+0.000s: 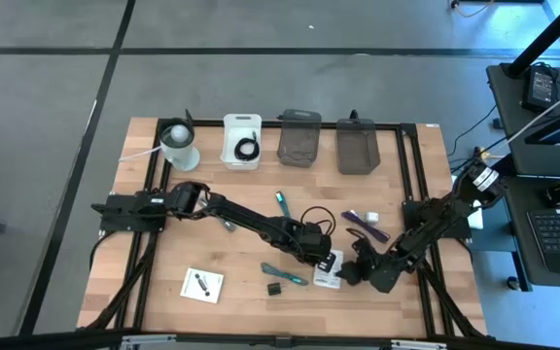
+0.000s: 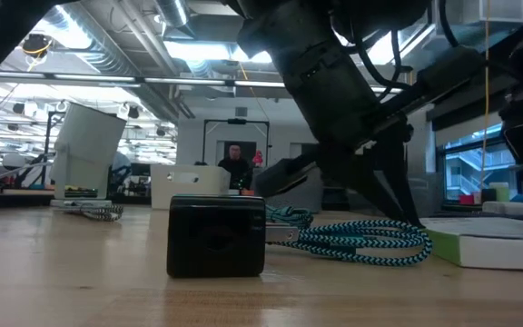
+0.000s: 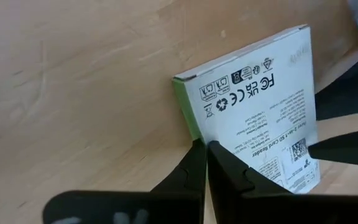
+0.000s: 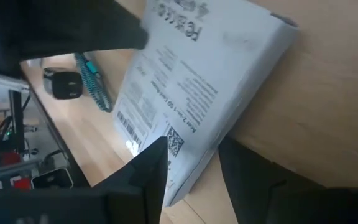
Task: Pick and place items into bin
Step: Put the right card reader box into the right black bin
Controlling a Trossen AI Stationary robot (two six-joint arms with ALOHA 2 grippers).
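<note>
White printed box [image 3: 260, 118], green-edged, flat on table [image 3: 73, 93].

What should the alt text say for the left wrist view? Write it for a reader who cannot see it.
The left claw, its dark fingers shut, points at the edge of a flat white printed box with a green side. The box lies on a light wooden table.

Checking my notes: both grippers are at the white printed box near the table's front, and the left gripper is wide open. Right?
Not quite. The left wrist view shows the left gripper shut, fingertips together at the white printed box. The right gripper is there too.
</note>
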